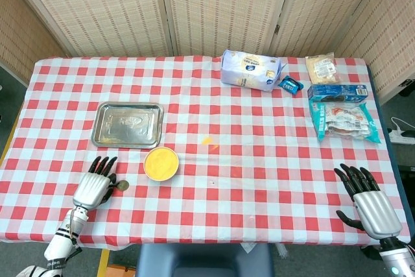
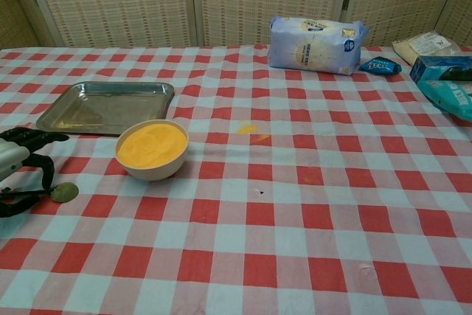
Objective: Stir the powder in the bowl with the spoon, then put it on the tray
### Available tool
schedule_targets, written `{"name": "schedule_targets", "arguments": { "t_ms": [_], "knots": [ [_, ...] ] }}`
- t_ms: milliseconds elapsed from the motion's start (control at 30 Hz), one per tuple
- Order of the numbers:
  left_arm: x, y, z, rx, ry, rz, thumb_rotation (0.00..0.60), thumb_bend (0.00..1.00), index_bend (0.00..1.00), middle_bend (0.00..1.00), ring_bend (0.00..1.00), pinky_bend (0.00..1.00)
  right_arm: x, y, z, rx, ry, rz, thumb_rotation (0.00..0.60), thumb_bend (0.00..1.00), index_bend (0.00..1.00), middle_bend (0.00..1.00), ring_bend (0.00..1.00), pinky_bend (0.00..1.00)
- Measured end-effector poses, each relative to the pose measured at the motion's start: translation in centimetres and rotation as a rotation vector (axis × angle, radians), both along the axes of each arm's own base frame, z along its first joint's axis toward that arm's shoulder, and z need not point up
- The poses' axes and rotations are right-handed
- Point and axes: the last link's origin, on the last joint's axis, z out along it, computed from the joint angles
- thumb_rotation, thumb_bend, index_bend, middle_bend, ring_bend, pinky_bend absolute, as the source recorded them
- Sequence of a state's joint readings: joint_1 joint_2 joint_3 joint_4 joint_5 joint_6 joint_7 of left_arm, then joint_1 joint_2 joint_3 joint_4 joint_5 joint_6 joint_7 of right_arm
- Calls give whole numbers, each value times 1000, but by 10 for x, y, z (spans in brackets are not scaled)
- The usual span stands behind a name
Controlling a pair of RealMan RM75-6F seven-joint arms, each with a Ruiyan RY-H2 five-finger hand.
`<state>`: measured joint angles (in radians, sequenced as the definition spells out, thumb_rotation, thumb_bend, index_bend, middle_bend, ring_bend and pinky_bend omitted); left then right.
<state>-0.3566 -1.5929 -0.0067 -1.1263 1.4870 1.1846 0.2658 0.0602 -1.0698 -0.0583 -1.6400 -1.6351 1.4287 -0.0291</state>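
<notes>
While the left robot hand (image 2: 18, 171) loosely pinches a small green-bowled spoon (image 2: 64, 192), the round white bowl of yellow powder (image 2: 151, 148) just beside it could tip if knocked.

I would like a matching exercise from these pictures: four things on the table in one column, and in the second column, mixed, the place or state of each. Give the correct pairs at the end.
Column one:
1. tray
2. bowl
3. spoon
4. white bag

Column two:
A. full of yellow powder
B. at the far edge of the table, near the middle
C. bare metal, nothing on it
D. by the fingers of the left hand, left of the bowl

Pairs: 1-C, 2-A, 3-D, 4-B
</notes>
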Motion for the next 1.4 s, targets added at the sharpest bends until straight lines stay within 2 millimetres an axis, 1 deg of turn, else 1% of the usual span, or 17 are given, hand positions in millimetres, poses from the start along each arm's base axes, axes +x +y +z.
{"name": "schedule_targets", "arguments": {
  "t_ms": [233, 600, 900, 1067, 1200, 1400],
  "knots": [
    [-2, 1, -3, -2, 2, 0, 600, 396, 514, 34, 0, 50, 0, 1, 0, 0, 1, -1, 600, 147, 0, 0, 0, 0],
    [-3, 1, -3, -2, -7, 4, 600, 398, 571, 53, 0, 50, 0, 2, 0, 2, 4, -3, 600, 147, 0, 0, 0, 0],
    [-2, 1, -1, 2, -16, -3, 600, 399, 587, 60, 0, 50, 0, 2, 0, 3, 6, -3, 600, 147, 0, 0, 0, 0],
    [1, 0, 4, 19, -25, -18, 600, 397, 591, 61, 0, 50, 1, 3, 0, 3, 5, -2, 600, 147, 0, 0, 0, 0],
    [5, 0, 12, 42, -39, -35, 600, 397, 595, 63, 0, 51, 1, 4, 1, 1, 2, 0, 600, 147, 0, 0, 0, 0],
    [20, 1, 26, 75, -72, -65, 600, 397, 596, 67, 0, 49, 1, 4, 2, 4, -4, 3, 600, 147, 0, 0, 0, 0]
  ]
}}
